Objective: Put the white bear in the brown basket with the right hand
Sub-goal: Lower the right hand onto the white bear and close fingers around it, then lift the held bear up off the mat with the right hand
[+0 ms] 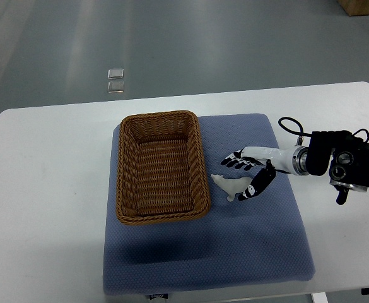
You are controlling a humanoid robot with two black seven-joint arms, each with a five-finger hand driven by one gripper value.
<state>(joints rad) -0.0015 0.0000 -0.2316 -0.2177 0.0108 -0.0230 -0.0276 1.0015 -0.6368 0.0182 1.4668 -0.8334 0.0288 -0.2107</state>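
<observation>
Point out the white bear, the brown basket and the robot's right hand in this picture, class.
white bear [226, 187], top view, on the middle of its body.
brown basket [201, 158], top view, on its right-hand rim.
right hand [250, 172], top view, on the middle of the hand, between thumb and fingers.

On the table [58, 164] lies a mat [247, 252], and on the mat's nine o'clock half sits the basket [161, 169], with the bear [229, 186] on the mat just beside its three o'clock wall and the right hand [250, 172] at the bear's three o'clock
</observation>
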